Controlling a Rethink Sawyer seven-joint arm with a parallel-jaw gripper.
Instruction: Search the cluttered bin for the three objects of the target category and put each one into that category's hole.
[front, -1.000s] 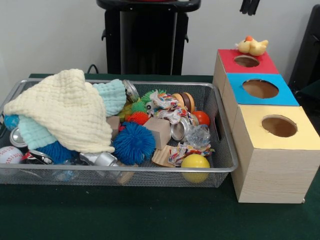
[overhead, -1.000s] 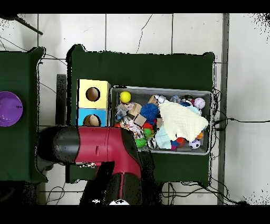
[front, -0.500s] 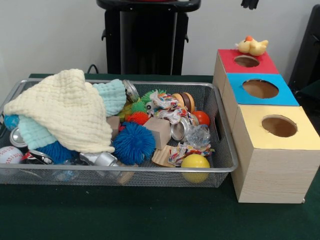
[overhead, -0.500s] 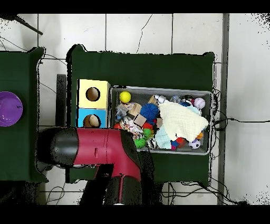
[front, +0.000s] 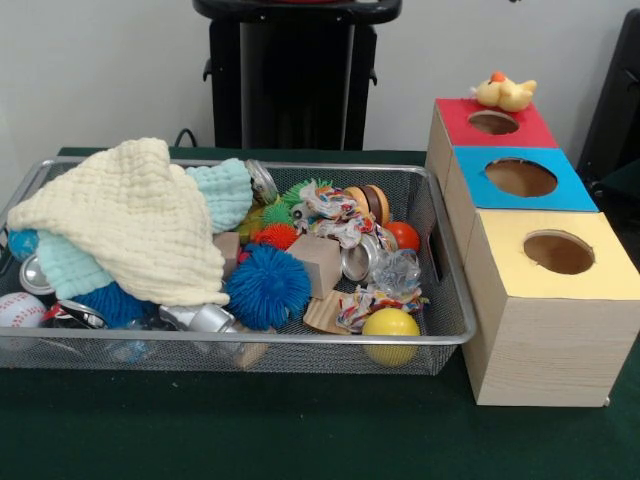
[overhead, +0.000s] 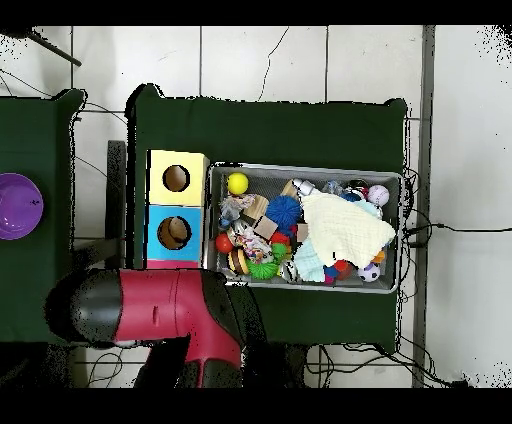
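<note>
Search step: the arm (overhead: 160, 310) sits clear of the bin (front: 440, 335); fingers unseen, state unknown. Next, reach in and lift the cloth (front: 130, 220).

Dark green bench (front: 300, 440) carrying a wire mesh bin (front: 300, 350) of clutter. Just beside the bin, a wooden box (front: 545, 340) with yellow, blue and red tops, standing directly on the bench.

Bin (front: 440, 345) is showing as silver wire mesh, cloth (front: 130, 220) is looking like soft waffle-weave fabric, box (front: 545, 345) sides are reading as pale wood grain with matt coloured tops, yellow ball (front: 390, 325) is looking smooth, glossy
</note>
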